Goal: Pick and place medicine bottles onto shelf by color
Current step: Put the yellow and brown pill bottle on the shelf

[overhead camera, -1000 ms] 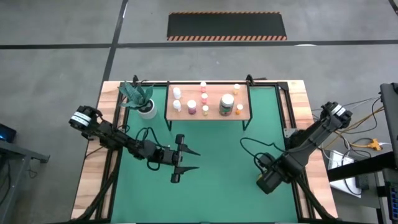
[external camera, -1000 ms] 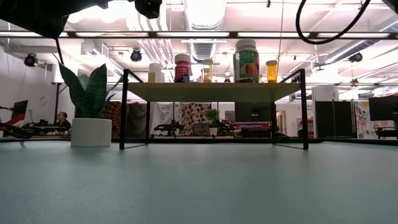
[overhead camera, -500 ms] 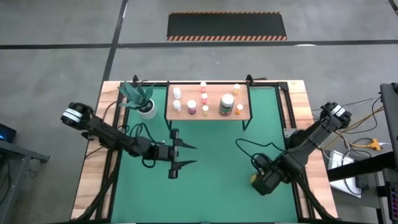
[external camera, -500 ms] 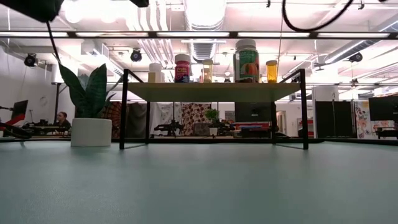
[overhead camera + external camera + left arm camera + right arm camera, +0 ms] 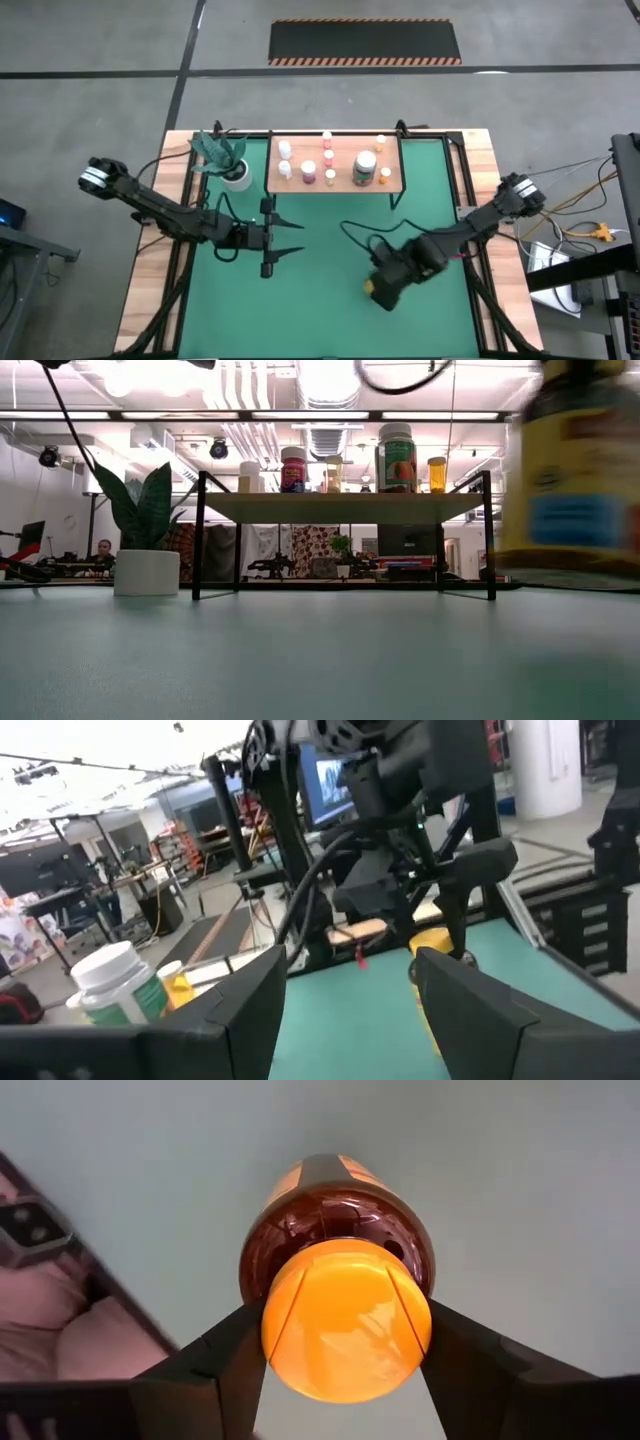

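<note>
In the high view, the left claw [image 5: 285, 238] is seen at middle left, fingers apart, nothing held. The shelf [image 5: 338, 187] is at upper middle. Lower right of middle, the right claw [image 5: 376, 288] is clamped on a yellow-lidded bottle [image 5: 340, 1300], held upright. The shelf lies up-left of it.
</note>
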Controlling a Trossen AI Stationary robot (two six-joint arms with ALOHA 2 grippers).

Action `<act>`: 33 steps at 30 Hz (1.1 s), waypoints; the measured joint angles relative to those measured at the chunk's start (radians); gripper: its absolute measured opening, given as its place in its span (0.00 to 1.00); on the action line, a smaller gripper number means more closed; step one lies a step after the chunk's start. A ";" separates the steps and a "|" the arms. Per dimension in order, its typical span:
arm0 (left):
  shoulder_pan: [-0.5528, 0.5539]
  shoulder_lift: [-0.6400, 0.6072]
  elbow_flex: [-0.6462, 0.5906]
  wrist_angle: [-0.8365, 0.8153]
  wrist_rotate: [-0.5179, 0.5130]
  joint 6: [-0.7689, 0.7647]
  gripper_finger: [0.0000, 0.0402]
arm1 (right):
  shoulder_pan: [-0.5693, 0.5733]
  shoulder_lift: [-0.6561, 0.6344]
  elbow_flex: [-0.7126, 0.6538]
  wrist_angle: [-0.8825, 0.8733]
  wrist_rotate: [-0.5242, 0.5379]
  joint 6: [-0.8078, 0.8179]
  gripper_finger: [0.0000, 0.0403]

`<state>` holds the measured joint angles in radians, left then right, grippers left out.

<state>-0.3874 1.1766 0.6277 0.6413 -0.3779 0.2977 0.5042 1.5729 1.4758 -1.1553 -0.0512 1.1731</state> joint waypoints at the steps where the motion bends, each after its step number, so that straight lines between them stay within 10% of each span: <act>1: 0.000 -0.010 -0.002 -0.016 -0.003 0.000 0.51 | -0.024 0.022 0.026 -0.012 0.000 -0.041 0.53; 15: -0.058 -0.208 -0.102 -0.085 -0.006 -0.031 0.51 | -0.341 0.306 0.349 -0.044 0.076 -0.575 0.54; 33: -0.107 -0.267 -0.145 -0.086 -0.005 -0.031 0.51 | -0.398 0.445 0.524 -0.039 0.111 -0.806 0.72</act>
<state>-0.4940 0.9100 0.4827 0.5555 -0.3832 0.2668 0.1059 2.0176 2.0001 -1.1940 0.0602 0.3676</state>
